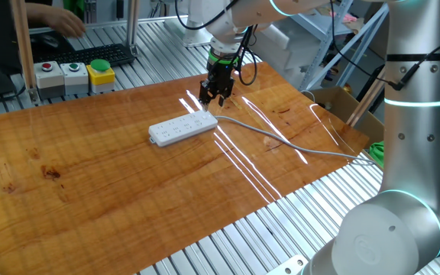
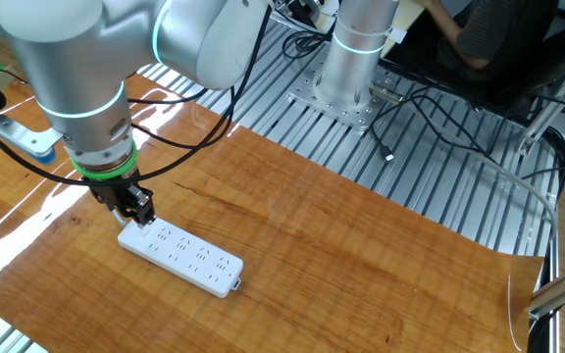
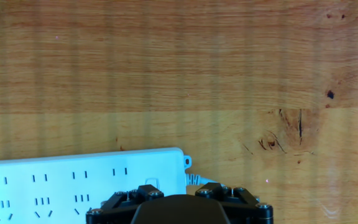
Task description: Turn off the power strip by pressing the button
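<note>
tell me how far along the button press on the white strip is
Done: the arm has brought the black two-finger gripper over the cabled end of the long white plastic power strip. In hand: lining up just above it. Left: pressing the small switch, partly hidden by the gripper in the hand view; contact cannot be told.

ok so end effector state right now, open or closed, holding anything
end effector: partly open; it holds nothing visible and hangs over the cabled end of the power strip.
</note>
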{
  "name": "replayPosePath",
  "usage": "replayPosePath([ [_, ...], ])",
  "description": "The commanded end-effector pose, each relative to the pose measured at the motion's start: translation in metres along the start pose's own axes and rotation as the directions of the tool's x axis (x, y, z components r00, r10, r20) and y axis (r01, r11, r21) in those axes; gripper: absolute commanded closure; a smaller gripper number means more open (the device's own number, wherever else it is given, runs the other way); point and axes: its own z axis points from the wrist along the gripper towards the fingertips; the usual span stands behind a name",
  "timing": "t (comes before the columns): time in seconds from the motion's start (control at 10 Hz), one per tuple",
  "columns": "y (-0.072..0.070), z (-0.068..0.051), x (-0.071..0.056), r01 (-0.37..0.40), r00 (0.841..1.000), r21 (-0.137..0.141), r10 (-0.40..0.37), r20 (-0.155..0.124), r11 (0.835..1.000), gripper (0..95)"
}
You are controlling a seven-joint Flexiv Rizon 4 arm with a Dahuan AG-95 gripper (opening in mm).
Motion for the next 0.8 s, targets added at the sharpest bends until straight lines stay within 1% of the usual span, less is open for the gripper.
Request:
replayPosePath([
  [0.1, 0.000, 0.000, 0.000, 0.000, 1.000, 0.000, 0.000, 0.000, 1.000, 38.0],
  [0.7, 0.000, 0.000, 0.000, 0.000, 1.000, 0.000, 0.000, 0.000, 1.000, 38.0],
  [0.8, 0.101, -0.105, 0.067, -0.185, 0.982, -0.135, 0.176, -0.075, 0.974, 95.0],
])
